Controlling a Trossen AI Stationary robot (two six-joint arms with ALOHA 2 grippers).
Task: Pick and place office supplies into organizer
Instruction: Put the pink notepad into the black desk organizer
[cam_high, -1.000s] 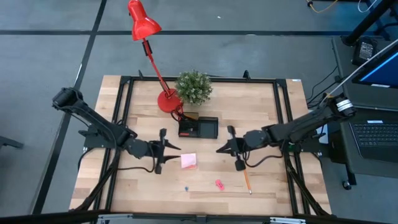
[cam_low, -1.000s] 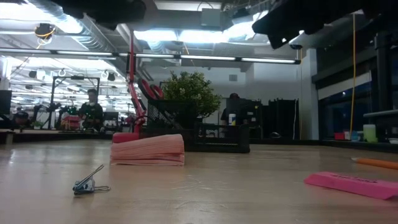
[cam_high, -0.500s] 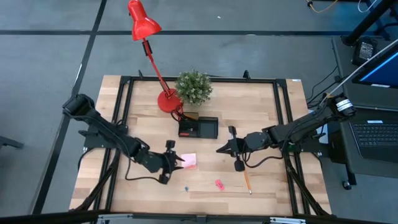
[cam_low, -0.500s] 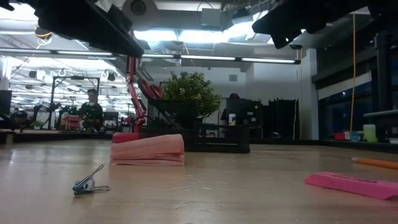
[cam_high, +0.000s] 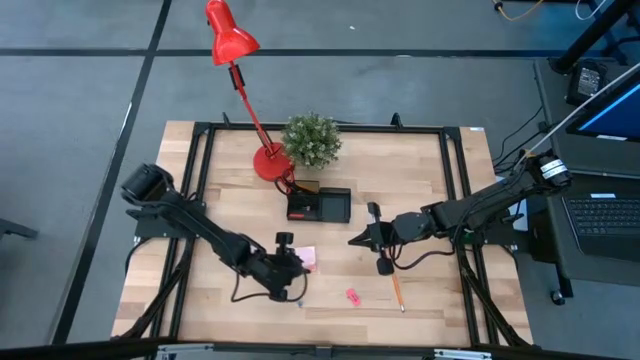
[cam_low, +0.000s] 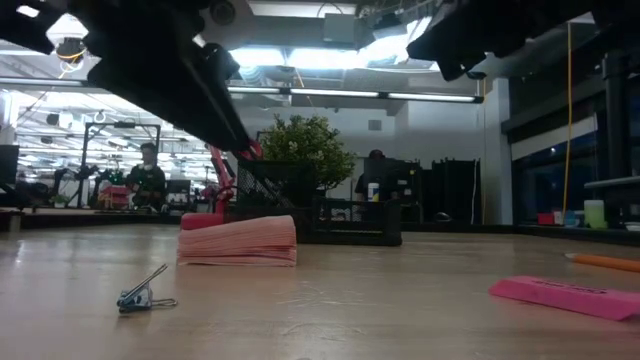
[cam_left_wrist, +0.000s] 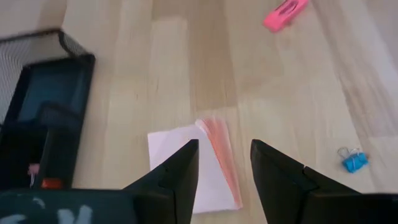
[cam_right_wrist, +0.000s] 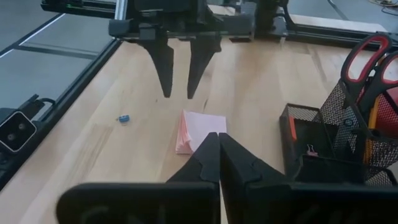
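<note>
The pink sticky-note pad (cam_high: 306, 259) (cam_left_wrist: 202, 167) (cam_right_wrist: 199, 131) lies flat on the table, near the middle. My left gripper (cam_high: 293, 263) (cam_left_wrist: 224, 155) (cam_right_wrist: 178, 92) hangs open just above the pad's left side, fingers pointing down, touching nothing. My right gripper (cam_high: 358, 240) (cam_right_wrist: 219, 152) waits shut to the right of the pad. The black organizer (cam_high: 320, 206) (cam_left_wrist: 40, 118) (cam_right_wrist: 323, 152) stands beyond the pad; red-handled scissors (cam_right_wrist: 367, 59) stick up from its mesh cup. A blue clip (cam_high: 299, 301) (cam_left_wrist: 354, 162) (cam_low: 143, 294), a pink bit (cam_high: 352, 296) (cam_left_wrist: 285, 12) and an orange pencil (cam_high: 397, 292) lie nearer the front edge.
The red desk lamp (cam_high: 232, 35) stands with its round base (cam_high: 268, 163) beside the green potted plant (cam_high: 311, 139), behind the organizer. A black frame (cam_high: 196, 190) runs around the tabletop. Bare wood lies left of the pad and along the near edge.
My left gripper has swung toward the table's right and near edges, from left of the sticky pad to just above it, staying open. The right arm and all the items have kept still.
</note>
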